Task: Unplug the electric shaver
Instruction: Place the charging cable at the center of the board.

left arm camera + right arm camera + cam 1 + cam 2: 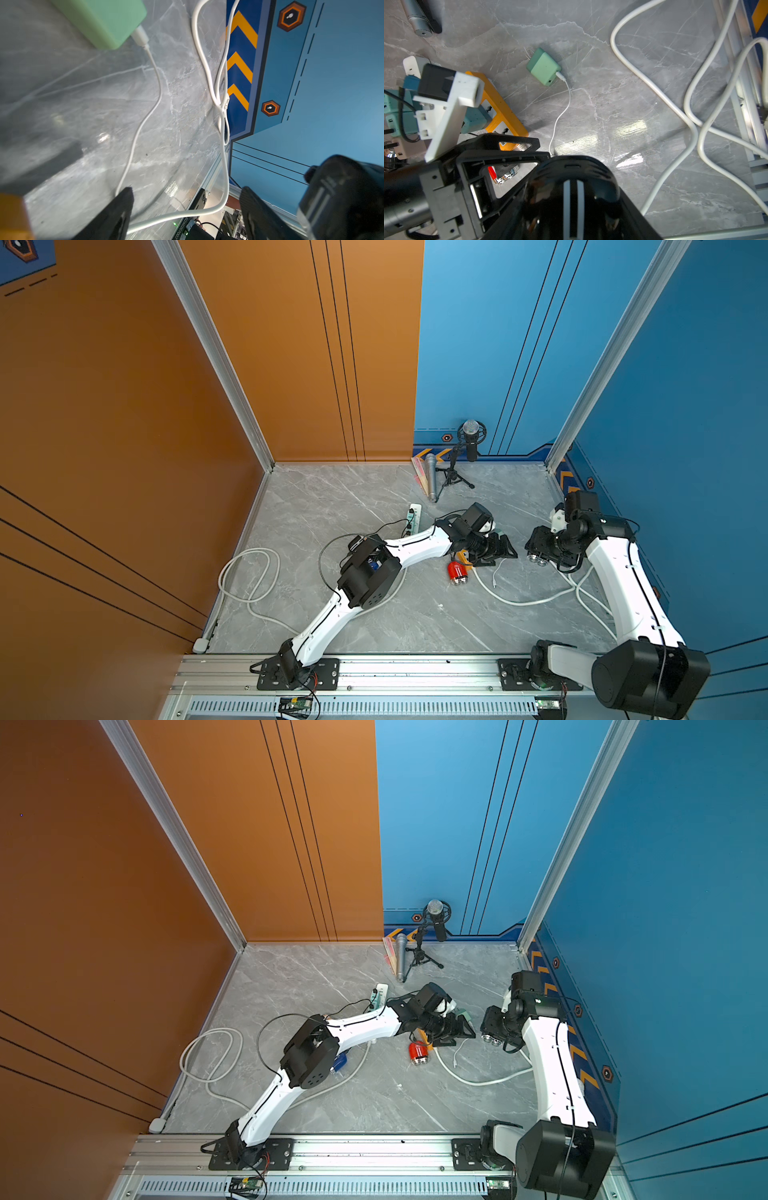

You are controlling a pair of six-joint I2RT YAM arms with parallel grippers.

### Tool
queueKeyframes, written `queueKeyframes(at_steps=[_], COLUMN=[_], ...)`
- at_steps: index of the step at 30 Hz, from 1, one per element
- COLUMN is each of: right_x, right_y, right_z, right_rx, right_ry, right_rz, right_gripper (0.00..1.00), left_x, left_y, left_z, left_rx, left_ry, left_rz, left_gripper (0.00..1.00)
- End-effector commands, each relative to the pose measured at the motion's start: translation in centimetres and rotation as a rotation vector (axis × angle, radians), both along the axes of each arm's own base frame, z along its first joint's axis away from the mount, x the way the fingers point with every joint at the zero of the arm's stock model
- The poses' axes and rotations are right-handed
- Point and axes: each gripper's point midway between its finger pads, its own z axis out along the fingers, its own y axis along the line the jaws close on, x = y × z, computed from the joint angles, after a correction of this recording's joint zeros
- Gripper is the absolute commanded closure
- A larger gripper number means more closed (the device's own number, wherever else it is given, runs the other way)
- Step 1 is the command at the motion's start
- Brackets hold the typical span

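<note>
Grey marbled tabletop (374, 626) carries everything, with thick white cords (654, 87) looping along its right edge. Over that side, roughly midway between the near and far edges, the right gripper (536, 549) hangs with the black electric shaver (571, 187) clamped between its fingers, chrome heads showing beneath. Just beside it the left gripper (186, 189) stands spread wide and pinches nothing. A mint-green adapter (544, 67) lies flat toward the tabletop's middle, apart from the orange power strip (500, 108), and its thin white lead (562, 112) trails toward the shaver. In a top view the lead's small plug tip (494, 585) lies loose on the surface, clear of both grippers. By that, the unplugging looks finished. What remains, I judge, is only setting the shaver down.
</note>
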Motion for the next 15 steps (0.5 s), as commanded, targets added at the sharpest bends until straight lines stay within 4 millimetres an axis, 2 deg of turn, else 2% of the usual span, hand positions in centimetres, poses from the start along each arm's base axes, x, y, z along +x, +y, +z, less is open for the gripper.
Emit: queueKeyframes(at_steps=[1, 6, 9, 12, 15], right_x=[2.5, 5.7, 8.3, 11.5, 15.0], right_y=[-0.4, 0.6, 2.3, 5.3, 9.4], right_z=[2.1, 5.4, 7.5, 9.4, 10.7], right_rx=[-0.032, -0.076, -0.091, -0.095, -0.107], right_ry=[-0.080, -0.155, -0.206, -0.254, -0.295], right_rz=[0.005, 0.041, 0.079, 0.130, 0.199], right_gripper=[0.63, 0.63, 0.63, 0.63, 0.63], left_x=[0.4, 2.2, 4.8, 7.2, 9.1], left_y=[0.9, 3.1, 5.2, 8.4, 12.5], left_z=[4.0, 7.6, 11.3, 14.8, 16.9], left_rx=[-0.038, -0.058, -0.098, -0.107, -0.083], left_ry=[-0.091, -0.195, -0.276, -0.373, -0.434], left_rz=[0.002, 0.044, 0.085, 0.133, 0.197], left_gripper=[0.01, 0.02, 0.02, 0.02, 0.01])
